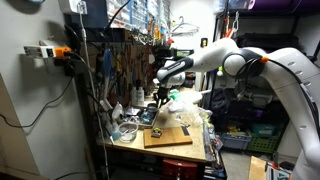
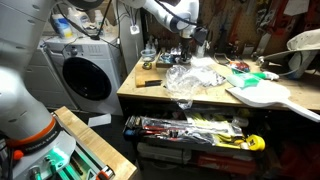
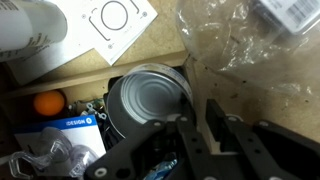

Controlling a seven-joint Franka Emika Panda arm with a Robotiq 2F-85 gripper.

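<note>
My gripper (image 3: 200,128) hangs over a cluttered workbench, its two black fingers close together with only a thin gap and nothing between them. A silver tin can (image 3: 148,100) stands upright just to the left of the fingers, touching or nearly touching the left one. A crumpled clear plastic bag (image 3: 240,45) lies beyond the fingers on the wooden top. The gripper shows low over the bench in both exterior views (image 1: 160,97) (image 2: 190,45), with the plastic bag (image 2: 190,78) in front of it.
An orange ball (image 3: 47,102), a blue packet (image 3: 62,128) and a white sheet with a circle drawing (image 3: 112,22) lie by the can. A wooden board (image 1: 167,137) lies on the bench. A washing machine (image 2: 85,75) stands beside the bench, and a white cut-out shape (image 2: 262,96) lies on it.
</note>
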